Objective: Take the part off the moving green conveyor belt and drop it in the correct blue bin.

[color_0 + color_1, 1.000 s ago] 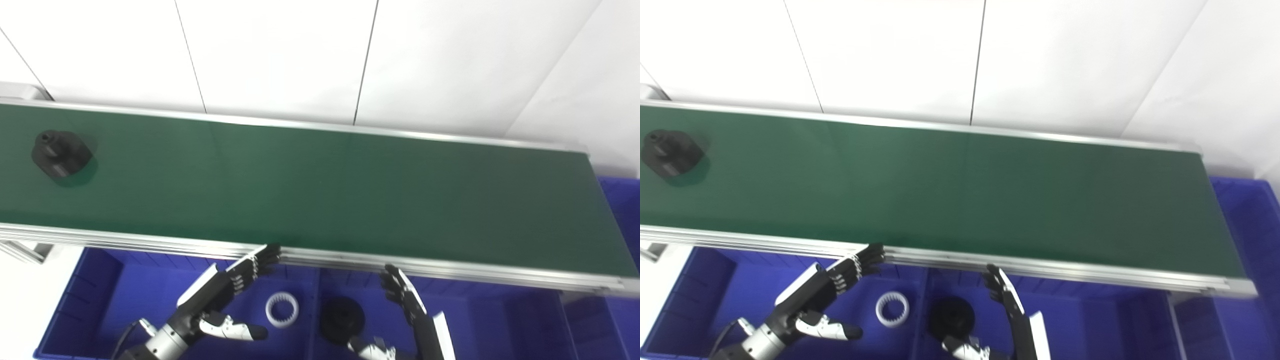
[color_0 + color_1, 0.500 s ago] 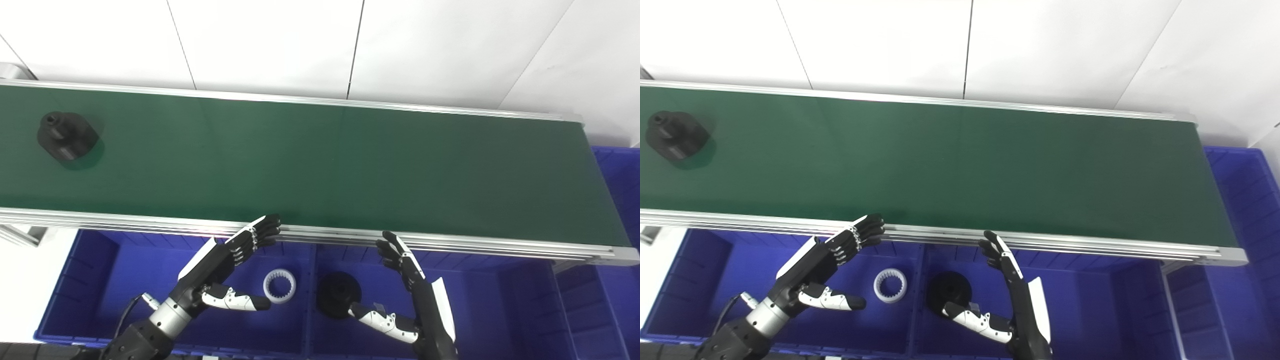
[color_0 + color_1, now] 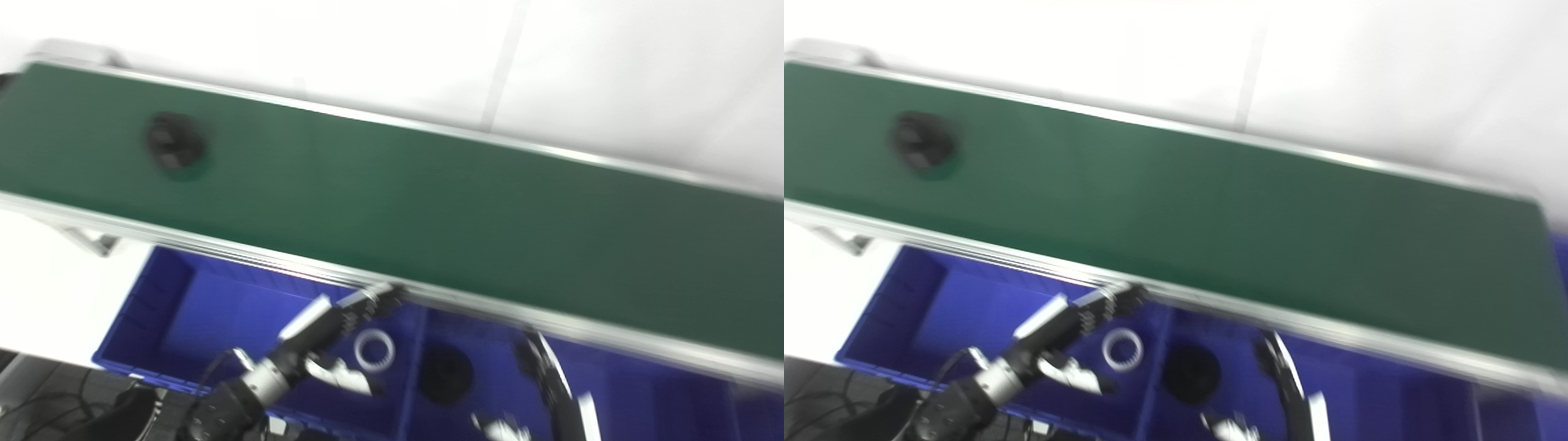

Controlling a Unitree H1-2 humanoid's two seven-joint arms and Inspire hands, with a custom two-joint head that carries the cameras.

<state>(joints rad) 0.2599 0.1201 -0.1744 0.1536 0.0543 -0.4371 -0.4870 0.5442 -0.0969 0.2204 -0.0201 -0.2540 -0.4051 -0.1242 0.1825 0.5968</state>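
Observation:
A black round part (image 3: 174,146) lies on the green conveyor belt (image 3: 429,202) near its left end; it also shows in the right eye view (image 3: 922,144). My left hand (image 3: 331,334) is open over the left blue bin (image 3: 202,306), fingertips near the belt's front rail. My right hand (image 3: 548,383) is open, fingers pointing up, over the middle blue bin (image 3: 490,349). Both hands hold nothing and are far from the part. The picture is blurred.
A white toothed ring (image 3: 374,350) lies in the left bin. A black disc part (image 3: 446,373) lies in the middle bin. The belt's metal front rail (image 3: 245,251) runs above the bins. White wall panels stand behind the belt.
The camera has swung and tilted, so the whole picture has shifted right and is blurred. Against the belt's left end, the black part has travelled a little to the right. Both hands stay open by the rail.

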